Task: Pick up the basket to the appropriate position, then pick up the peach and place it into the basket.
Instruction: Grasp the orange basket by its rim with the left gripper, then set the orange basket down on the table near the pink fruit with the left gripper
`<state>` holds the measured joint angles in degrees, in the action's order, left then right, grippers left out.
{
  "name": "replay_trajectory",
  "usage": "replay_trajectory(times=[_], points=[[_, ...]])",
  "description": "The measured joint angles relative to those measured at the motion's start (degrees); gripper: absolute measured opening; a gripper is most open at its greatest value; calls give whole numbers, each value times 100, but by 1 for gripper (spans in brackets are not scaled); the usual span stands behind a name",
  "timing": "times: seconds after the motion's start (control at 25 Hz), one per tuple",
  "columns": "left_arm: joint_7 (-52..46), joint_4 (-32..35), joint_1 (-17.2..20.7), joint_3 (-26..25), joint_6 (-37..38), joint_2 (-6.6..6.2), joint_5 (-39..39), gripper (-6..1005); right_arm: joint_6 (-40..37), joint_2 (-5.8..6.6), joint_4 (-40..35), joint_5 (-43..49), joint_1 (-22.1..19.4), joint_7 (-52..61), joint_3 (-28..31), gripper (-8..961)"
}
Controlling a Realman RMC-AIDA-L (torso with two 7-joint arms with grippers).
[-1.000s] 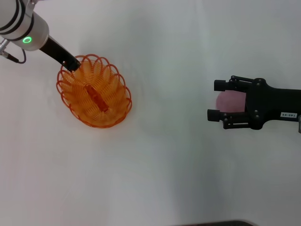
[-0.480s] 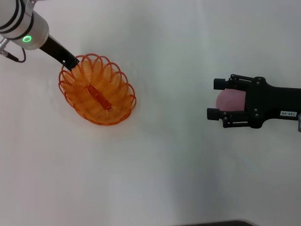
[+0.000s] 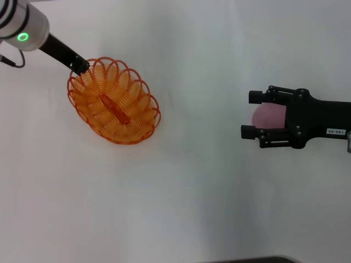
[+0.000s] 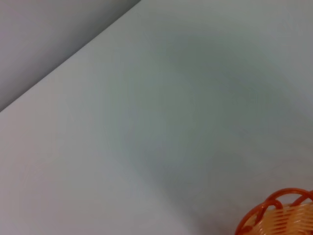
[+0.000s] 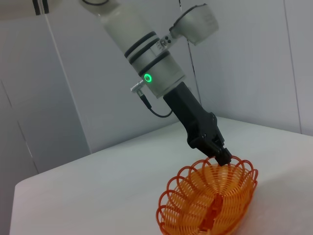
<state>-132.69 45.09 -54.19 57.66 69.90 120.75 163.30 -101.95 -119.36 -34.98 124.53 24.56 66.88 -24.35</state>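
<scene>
The orange wire basket [image 3: 114, 101] is at the left of the white table in the head view. My left gripper [image 3: 81, 67] is shut on its far left rim. The right wrist view shows the same grip [image 5: 222, 156] on the basket [image 5: 210, 205], which is tilted. A bit of the rim shows in the left wrist view [image 4: 279, 218]. The pink peach [image 3: 267, 116] lies on the table at the right. My right gripper [image 3: 248, 115] is open, with one finger on each side of the peach. I cannot tell whether it touches the peach.
The white table [image 3: 197, 186] carries nothing else in view. A grey wall panel [image 5: 58, 88] stands behind the table's far side. The table's front edge shows at the bottom of the head view.
My left gripper has closed on the basket's rim and lifted it a little. The right gripper and peach have not moved.
</scene>
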Motion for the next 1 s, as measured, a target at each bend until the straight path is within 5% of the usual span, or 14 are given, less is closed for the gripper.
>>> replay_trajectory(times=[0.4,1.0], points=[[160,762,256,-484,883,-4,-455,42,-16,0,8,1,47,-16,-2,914],[175,859,258,-1361,1671,-336,-1224,37,-199,5,10,-8,102,-18,-5,915]])
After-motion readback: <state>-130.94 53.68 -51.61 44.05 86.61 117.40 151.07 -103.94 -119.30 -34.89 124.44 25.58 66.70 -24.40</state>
